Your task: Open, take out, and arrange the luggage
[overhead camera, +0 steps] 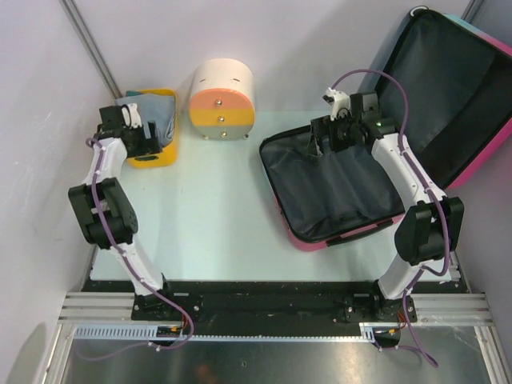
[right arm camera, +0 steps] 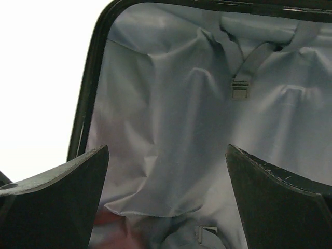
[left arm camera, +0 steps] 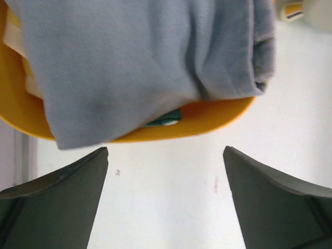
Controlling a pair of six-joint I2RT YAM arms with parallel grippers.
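Left gripper [left arm camera: 165,149]: fingers spread wide, nothing between them. It hangs just short of the yellow basket [left arm camera: 218,115], where a folded grey-blue cloth [left arm camera: 129,62] drapes over the rim. Something teal shows under the cloth; you cannot tell what.

Right gripper [right arm camera: 166,148]: fingers likewise spread and empty. It hovers over the lower half of the luggage [overhead camera: 320,196], facing the grey lining and a strap buckle [right arm camera: 239,89].

The luggage lies on the right side of the table [overhead camera: 216,224], lid swung back and propped up at the right rear. The round drawer box [overhead camera: 222,100] stands between basket and luggage, apart from both.

Progress, as a judgement: you can mark opening as done. Both halves look bare in the overhead view, so take-out seems finished or nearly so, and the cloth in the basket reads as arranged. Left for you: check the lining for anything hidden.
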